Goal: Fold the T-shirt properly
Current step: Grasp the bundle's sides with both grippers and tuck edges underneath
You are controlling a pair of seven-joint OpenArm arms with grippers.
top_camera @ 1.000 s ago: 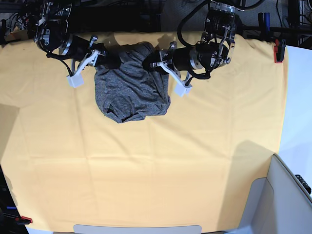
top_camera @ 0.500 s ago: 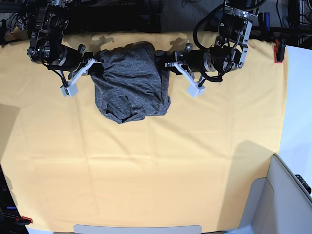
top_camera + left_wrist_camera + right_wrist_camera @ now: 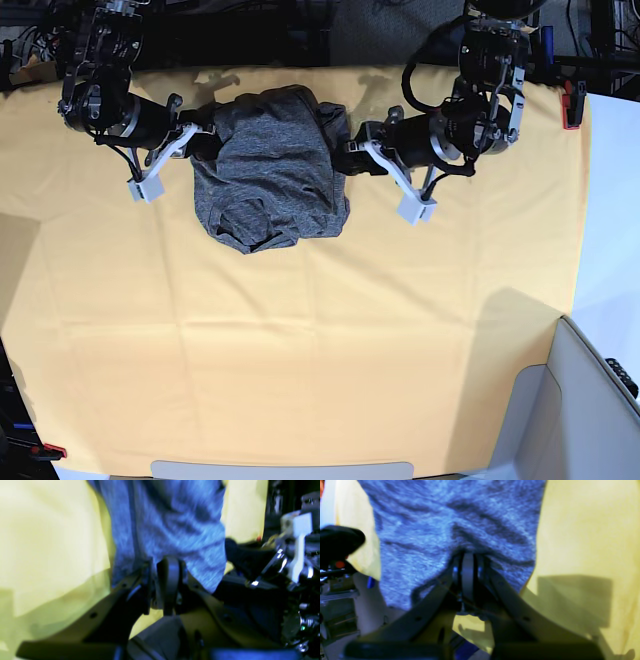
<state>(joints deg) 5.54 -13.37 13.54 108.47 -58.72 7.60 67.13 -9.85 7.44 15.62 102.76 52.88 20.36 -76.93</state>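
Pinching the T-shirt (image 3: 268,175) w/ both grippers, left (image 3: 167,565) & right (image 3: 468,558), fingers clamped on fabric edges (blurry tho), yellow cloth (image 3: 300,340) underneath.

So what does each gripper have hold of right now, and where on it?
Both hold the T-shirt. The right gripper is shut on one side edge, the left gripper on the opposite side edge. The shirt lies bunched on the yellow cloth.

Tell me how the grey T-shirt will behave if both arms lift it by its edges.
The T-shirt is probably floppy: it lies bunched in wrinkles and would sag between the grips. It looks light, since thin pinches by the left gripper and right gripper gather it. The knit seems grippy enough, unlikely to slide on the yellow cloth.
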